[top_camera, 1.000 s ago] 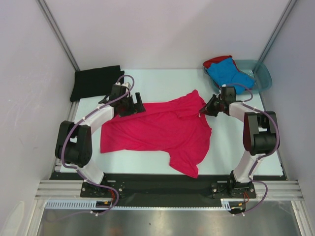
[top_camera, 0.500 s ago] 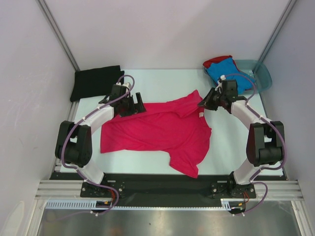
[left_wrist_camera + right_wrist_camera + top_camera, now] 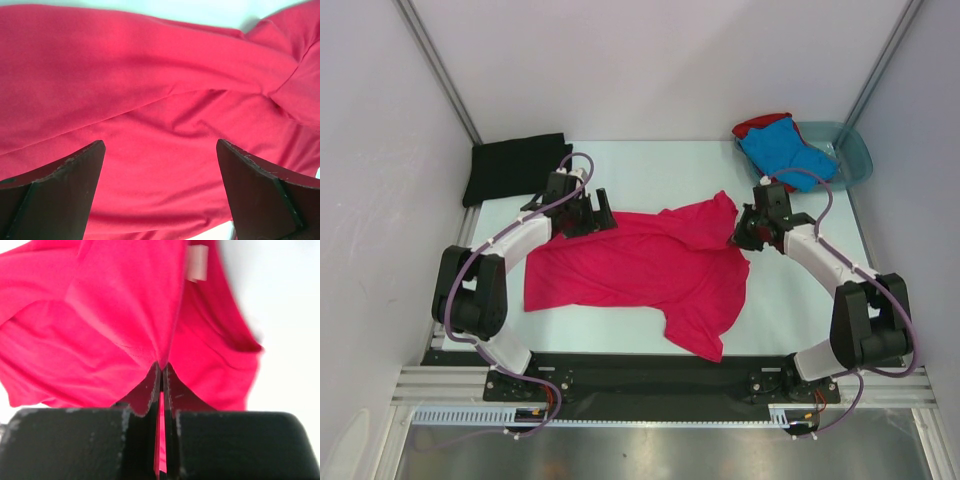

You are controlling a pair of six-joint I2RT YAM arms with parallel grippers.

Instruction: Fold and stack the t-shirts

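Observation:
The magenta-pink t-shirt (image 3: 640, 265) lies spread and rumpled on the pale table (image 3: 650, 170). My right gripper (image 3: 740, 234) is shut on its right edge, with a fold of pink cloth (image 3: 165, 305) pinched between the jaws and a white label (image 3: 198, 262) beyond. My left gripper (image 3: 597, 218) is open at the shirt's upper left edge, its fingers (image 3: 60, 190) spread wide over the pink cloth (image 3: 160, 100). A black t-shirt (image 3: 510, 165) lies folded at the back left. A blue t-shirt (image 3: 782, 148) lies on a red one (image 3: 758, 124) at the back right.
The translucent teal basin (image 3: 848, 150) sits at the back right corner, with the blue and red shirts hanging over its left rim. White walls stand on the left, right and back. A black strip runs along the near table edge (image 3: 640, 370).
My right gripper moved back toward me and down with the shirt's right edge after swinging farther away. The raised corner of the shirt shifted slightly. The left arm has not moved.

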